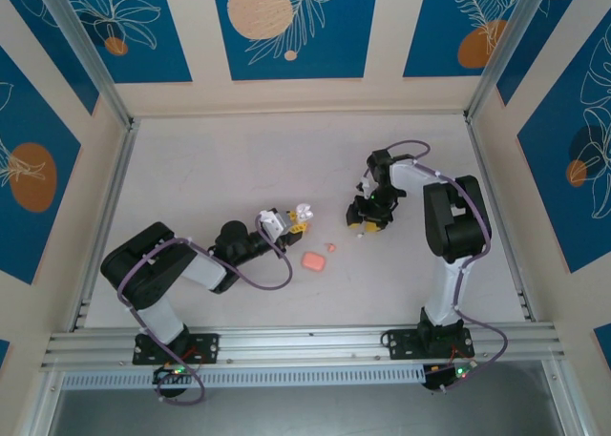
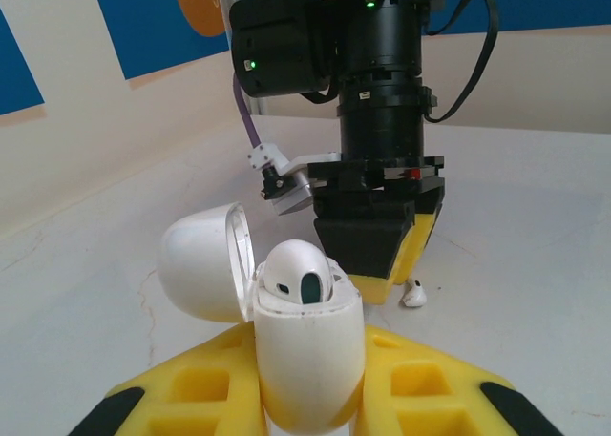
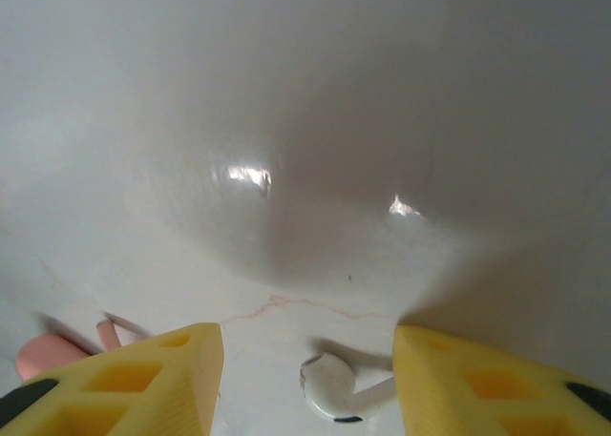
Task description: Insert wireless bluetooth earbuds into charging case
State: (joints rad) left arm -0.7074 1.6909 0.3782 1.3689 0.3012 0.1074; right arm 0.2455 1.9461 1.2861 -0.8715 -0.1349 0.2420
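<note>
The charging case [image 2: 305, 350] is a white glossy capsule with its lid [image 2: 196, 264] swung open to the left. One white earbud [image 2: 296, 276] sits in it. My left gripper [image 2: 310, 384] is shut on the case's body and holds it upright; from above the case [image 1: 303, 213] shows at that gripper [image 1: 294, 226]. A second white earbud [image 3: 329, 386] lies on the table, its stem toward the right finger. My right gripper [image 3: 307, 362] stands open just above the table, with this earbud between its yellow fingers [image 3: 172, 369]. The left wrist view has that earbud [image 2: 413, 294] beside the right gripper [image 2: 382, 281].
A salmon-pink rounded box [image 1: 313, 261] and a tiny pink nub [image 1: 330, 248] lie on the white table [image 1: 239, 169] between the two grippers. The pink nub peeks in beside the right gripper's left finger. Walls and aluminium rails [image 1: 105, 217] enclose the table.
</note>
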